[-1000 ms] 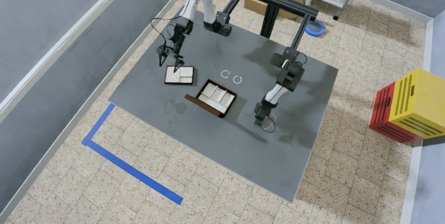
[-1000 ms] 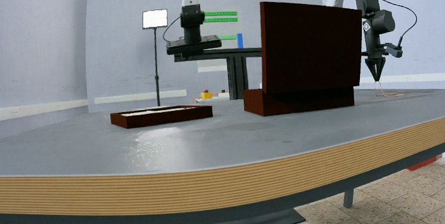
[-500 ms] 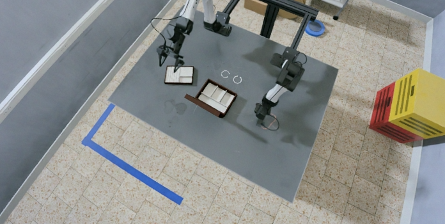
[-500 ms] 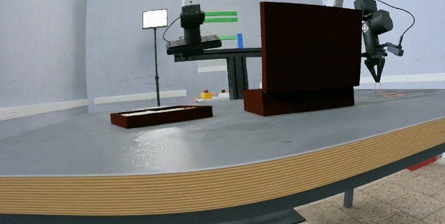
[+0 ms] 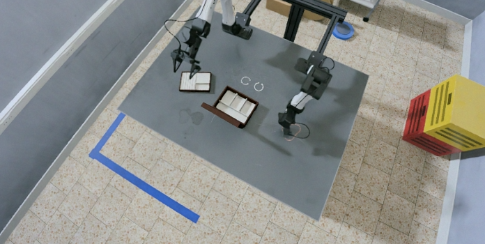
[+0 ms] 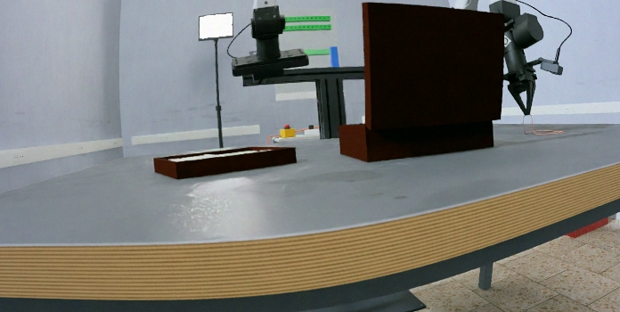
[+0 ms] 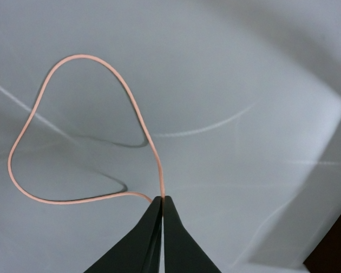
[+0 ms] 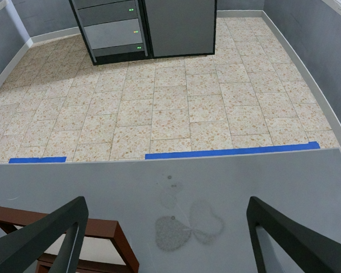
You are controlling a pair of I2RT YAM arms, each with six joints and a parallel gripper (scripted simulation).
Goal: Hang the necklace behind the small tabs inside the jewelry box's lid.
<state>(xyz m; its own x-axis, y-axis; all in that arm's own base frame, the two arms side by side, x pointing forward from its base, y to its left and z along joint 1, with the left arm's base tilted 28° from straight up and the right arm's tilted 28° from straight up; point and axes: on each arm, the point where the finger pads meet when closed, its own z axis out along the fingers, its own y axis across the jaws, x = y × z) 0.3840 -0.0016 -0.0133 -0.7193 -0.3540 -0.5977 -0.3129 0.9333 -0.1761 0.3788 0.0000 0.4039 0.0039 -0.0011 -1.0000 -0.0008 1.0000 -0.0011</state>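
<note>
The thin pink necklace (image 6: 552, 131) (image 7: 82, 56) is pinched in my left gripper (image 5: 287, 135) (image 6: 527, 114) (image 7: 163, 203), which is shut on it a little above the table. The rest of the loop lies on the table. The dark red jewelry box (image 6: 356, 143) stands on the table, its lid (image 5: 223, 115) (image 6: 434, 67) (image 8: 101, 229) raised. A pale inner lid face (image 8: 103, 249) shows partly in the right wrist view; the tabs cannot be made out. My right gripper (image 5: 183, 74) (image 8: 166, 206) is open and empty, above the tray beside the box.
The low dark red tray (image 5: 180, 82) (image 6: 236, 160) with pale compartments lies beside the box, under my right gripper. Two small white rings (image 5: 241, 81) (image 5: 258, 90) lie behind the box. The raised lid stands high along the box's front side. The table (image 5: 251, 152) reaches beyond the box.
</note>
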